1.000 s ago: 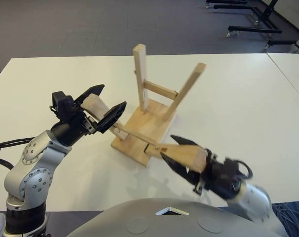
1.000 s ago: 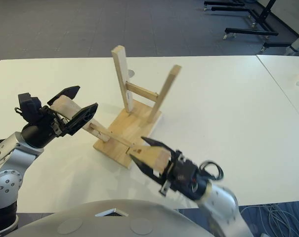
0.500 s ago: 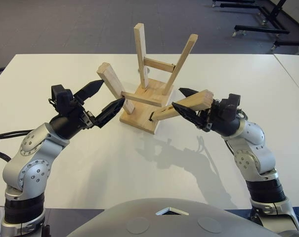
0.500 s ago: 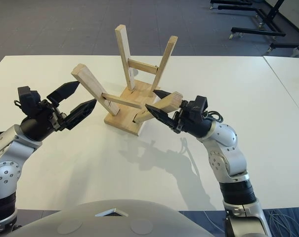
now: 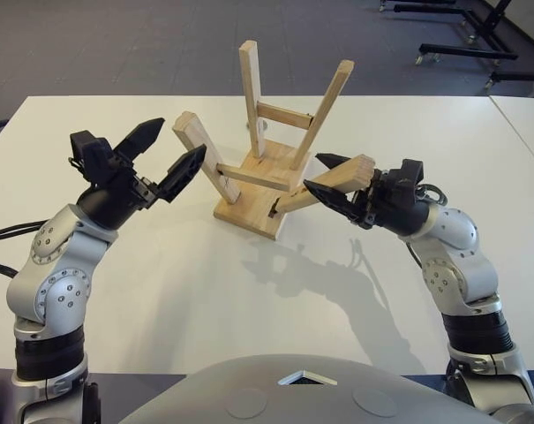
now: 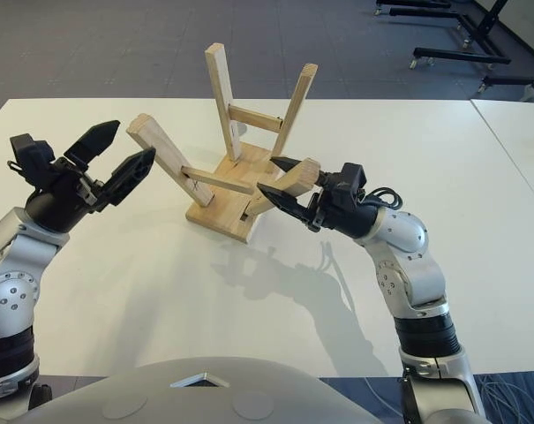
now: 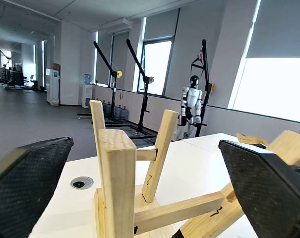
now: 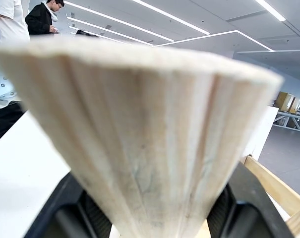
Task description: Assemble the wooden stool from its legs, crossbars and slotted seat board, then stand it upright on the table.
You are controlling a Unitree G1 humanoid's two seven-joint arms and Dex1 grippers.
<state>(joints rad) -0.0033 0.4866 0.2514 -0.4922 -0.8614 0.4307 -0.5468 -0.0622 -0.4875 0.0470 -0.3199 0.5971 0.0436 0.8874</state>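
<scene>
The wooden stool lies upside down, its seat board [image 5: 247,215] flat on the white table [image 5: 161,291]. Two legs [image 5: 251,97] rise at the back, joined by a crossbar [image 5: 284,113]. Two front legs splay outwards, with a second crossbar [image 5: 253,179] fixed only to the left one. My left gripper [image 5: 182,135] is open, just short of the tip of the left front leg [image 5: 205,159], which stands between its fingers [image 7: 26,183] in the left wrist view. My right gripper [image 5: 312,172] is shut on the outer end of the right front leg [image 5: 333,183], whose end grain [image 8: 140,124] faces the right wrist camera.
Bare table surface surrounds the stool on all sides. A second table [image 5: 522,115] adjoins at the right. A small round hole [image 7: 80,184] sits in the tabletop behind the stool. Black wheeled stand bases [image 5: 461,49] are on the floor beyond the far edge.
The stool went from nearer the front edge to mid-table. My left gripper stayed open and drew back from the left front leg. My right gripper kept its hold.
</scene>
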